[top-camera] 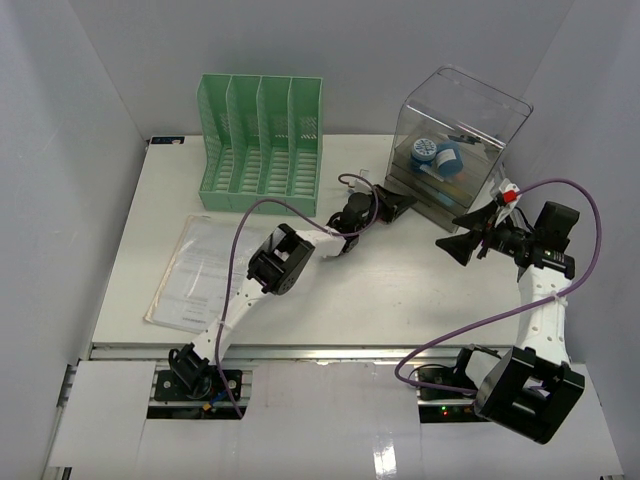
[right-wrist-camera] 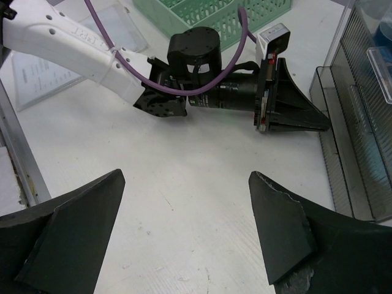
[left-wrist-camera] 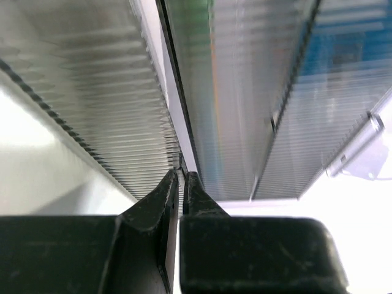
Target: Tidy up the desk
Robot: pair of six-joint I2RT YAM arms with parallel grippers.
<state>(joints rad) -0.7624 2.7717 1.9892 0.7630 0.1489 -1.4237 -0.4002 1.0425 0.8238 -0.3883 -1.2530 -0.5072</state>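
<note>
Firstly, writing: there is print on the sheet [top-camera: 195, 270] in a clear sleeve, well behind the left jaws [top-camera: 408, 200] on their left. Its lines are too small to read. Some lettering can be made out on the left arm's white link.

Left arm [top-camera: 255, 290]: it runs from its base at the near edge diagonally across the bench [top-camera: 400, 290], elbow raised and wrist low and level. The jaws point at the foot of the clear drawer unit [top-camera: 455, 140]. They are drawn in to a thin slit. In the left wrist view a thin edge between ribbed clear panels runs straight to that slit. Whether the edge is pinched cannot be told.

Right arm [top-camera: 545, 310]: it rises from its base and folds back, wrist tilted downward. The right jaws [right-wrist-camera: 187, 177] stand wide and hold nothing.

The bench lies directly beneath both pairs of jaws, and bare white surface fills the gap between the right pair. A low ribbed clear tray [right-wrist-camera: 343, 147] sits at the left jaws' tips. A green file sorter [top-camera: 262, 140] stands beyond the left jaws, off to their left. Small blue items [top-camera: 425, 150] sit inside the drawer unit, above and ahead of the left jaws.
</note>
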